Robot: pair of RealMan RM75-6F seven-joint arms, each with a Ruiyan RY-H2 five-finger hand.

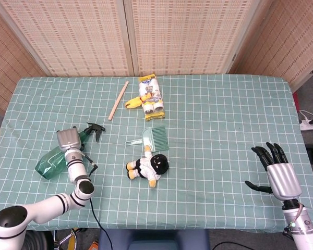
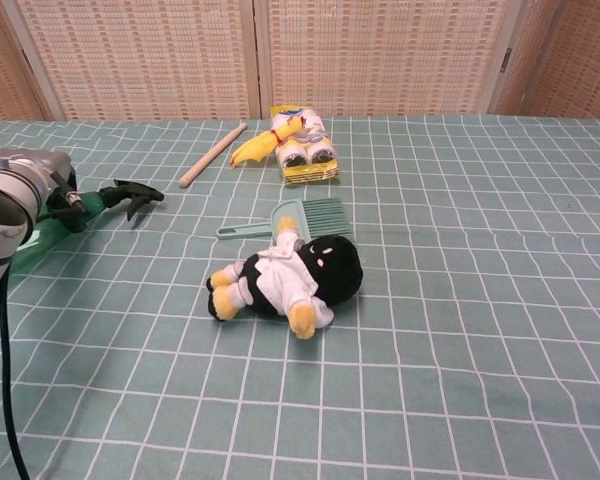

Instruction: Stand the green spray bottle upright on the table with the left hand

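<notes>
The green spray bottle (image 1: 49, 163) lies at the table's left side, its black trigger head (image 1: 94, 128) pointing right and lifted a little off the cloth. My left hand (image 1: 67, 140) grips the bottle around its neck; its fingers are hidden under it in the head view. In the chest view the left hand (image 2: 28, 186) is at the left edge, with the black nozzle (image 2: 130, 192) sticking out to the right and the green spray bottle's body (image 2: 42, 239) below it. My right hand (image 1: 278, 173) hovers at the table's front right, fingers spread, holding nothing.
A plush doll (image 1: 148, 167) lies mid-table with a green dustpan brush (image 1: 153, 138) just behind it. A wooden stick (image 1: 118, 100) and a yellow-white pack (image 1: 151, 98) lie further back. The checked cloth (image 1: 219, 120) covers the table.
</notes>
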